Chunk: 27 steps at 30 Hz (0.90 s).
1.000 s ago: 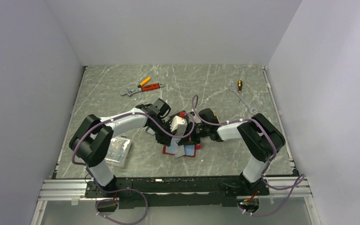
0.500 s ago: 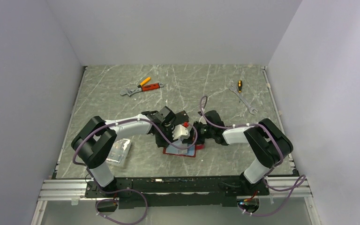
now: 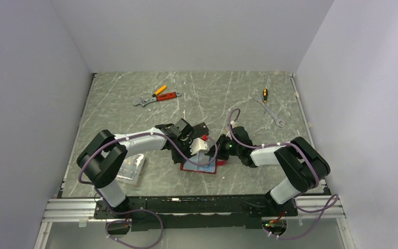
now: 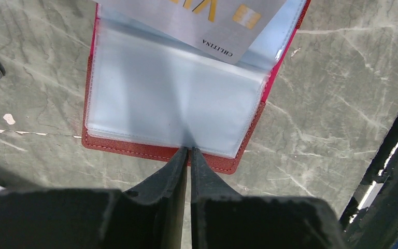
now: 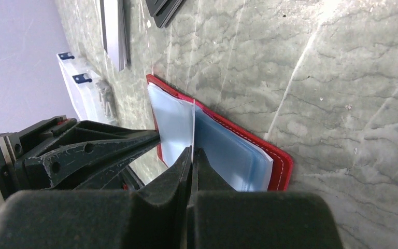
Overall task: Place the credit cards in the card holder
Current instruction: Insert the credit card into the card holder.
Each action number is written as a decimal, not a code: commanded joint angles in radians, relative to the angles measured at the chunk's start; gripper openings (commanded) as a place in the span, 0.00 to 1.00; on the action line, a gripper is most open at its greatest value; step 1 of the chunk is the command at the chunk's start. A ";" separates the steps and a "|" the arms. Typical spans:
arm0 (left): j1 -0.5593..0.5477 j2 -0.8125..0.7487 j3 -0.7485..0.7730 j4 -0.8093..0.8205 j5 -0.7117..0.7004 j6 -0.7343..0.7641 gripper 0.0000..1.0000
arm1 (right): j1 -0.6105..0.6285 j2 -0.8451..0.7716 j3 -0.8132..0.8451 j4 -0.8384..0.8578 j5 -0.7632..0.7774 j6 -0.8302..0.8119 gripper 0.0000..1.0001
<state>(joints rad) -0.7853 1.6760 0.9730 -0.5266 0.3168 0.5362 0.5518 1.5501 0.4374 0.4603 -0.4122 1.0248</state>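
A red, leather-grained card holder [image 4: 134,148] lies open and flat on the grey marbled worktop [image 3: 223,98], near the front edge and between the two arms. White stitching runs along its border, and its clear, bluish plastic sleeves [image 4: 171,98] face up.

The left gripper [image 4: 188,151] reaches in from the holder's left side. Its dark fingers are drawn together to a hairline slit, with the tips at the edge of the top sleeve. The plastic puckers at that spot, so the gripper appears to pinch the sleeve.

The right gripper [image 5: 192,151] comes in from the opposite side, fully closed on a credit card [image 4: 207,21]. The card is silver-white with gold lettering, a small gold square and a line of dark print along one edge. In the right wrist view it stands edge-on as a thin pale line rising from between the fingers. Its free end is over the open holder at the mouth of the sleeves. From the left wrist view it slants across the holder's far end. Whether its corner has entered a pocket cannot be told.

A black flat rectangle [image 5: 166,9] lies just beyond the holder. A clear plastic box [image 3: 129,167] sits to the left by the left arm. Well apart at the back of the worktop are orange-handled pliers [image 3: 165,94], an adjustable wrench [image 3: 141,101], a screwdriver [image 3: 264,95] and a spanner [image 3: 272,114].
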 commanded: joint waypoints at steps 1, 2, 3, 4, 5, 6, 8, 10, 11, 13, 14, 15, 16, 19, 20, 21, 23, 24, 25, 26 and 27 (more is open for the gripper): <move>-0.012 0.027 -0.052 -0.024 0.022 -0.016 0.12 | 0.026 0.027 -0.006 0.096 0.042 0.031 0.00; -0.012 0.025 -0.053 -0.022 0.021 -0.016 0.12 | 0.035 0.039 -0.004 0.103 0.044 0.034 0.00; -0.012 0.025 -0.055 -0.022 0.018 -0.016 0.12 | 0.043 0.051 -0.004 0.111 0.042 0.040 0.00; -0.012 0.026 -0.056 -0.023 0.016 -0.016 0.12 | 0.049 0.061 -0.004 0.119 0.041 0.043 0.00; -0.012 0.024 -0.059 -0.021 0.015 -0.015 0.12 | 0.052 0.066 -0.007 0.129 0.039 0.049 0.00; -0.012 0.023 -0.063 -0.018 0.012 -0.015 0.11 | 0.055 0.069 -0.009 0.131 0.040 0.050 0.00; -0.011 0.018 -0.068 -0.014 0.010 -0.013 0.11 | 0.057 0.066 -0.015 0.130 0.042 0.048 0.00; -0.012 0.016 -0.072 -0.014 0.008 -0.012 0.10 | 0.058 0.060 -0.025 0.133 0.042 0.048 0.00; -0.012 0.016 -0.073 -0.015 0.009 -0.013 0.10 | 0.059 0.059 -0.028 0.133 0.041 0.049 0.00; -0.012 0.016 -0.073 -0.015 0.007 -0.013 0.09 | 0.059 0.060 -0.036 0.138 0.038 0.050 0.00; -0.012 0.015 -0.074 -0.015 0.007 -0.013 0.09 | 0.061 0.060 -0.039 0.136 0.038 0.049 0.00; -0.012 0.013 -0.074 -0.015 0.007 -0.014 0.09 | 0.061 0.060 -0.041 0.135 0.038 0.049 0.00; -0.012 0.012 -0.073 -0.016 0.007 -0.016 0.09 | 0.063 0.063 -0.039 0.130 0.036 0.046 0.00; -0.012 0.004 -0.073 -0.020 0.011 -0.019 0.08 | 0.071 0.097 -0.025 0.128 0.008 0.037 0.00; -0.012 0.004 -0.073 -0.019 0.009 -0.019 0.08 | 0.073 0.110 -0.021 0.137 -0.004 0.037 0.00; -0.012 0.002 -0.072 -0.019 0.005 -0.019 0.08 | 0.074 0.122 -0.018 0.143 -0.014 0.038 0.00; -0.012 -0.002 -0.071 -0.021 0.001 -0.021 0.07 | 0.075 0.132 -0.011 0.143 -0.021 0.034 0.00; -0.012 -0.003 -0.072 -0.020 0.001 -0.021 0.06 | 0.077 0.133 -0.005 0.134 -0.020 0.031 0.00; -0.011 -0.004 -0.071 -0.022 0.000 -0.022 0.06 | 0.079 0.132 0.002 0.115 -0.016 0.022 0.00; -0.011 -0.006 -0.072 -0.022 0.000 -0.023 0.06 | 0.082 0.130 0.007 0.098 -0.009 0.012 0.00; -0.012 -0.009 -0.073 -0.023 -0.002 -0.023 0.06 | 0.086 0.128 0.008 0.085 -0.001 0.009 0.00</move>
<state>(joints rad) -0.7853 1.6516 0.9432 -0.4942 0.3141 0.5323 0.6170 1.6585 0.4259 0.6117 -0.4362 1.0771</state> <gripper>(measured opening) 0.068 0.008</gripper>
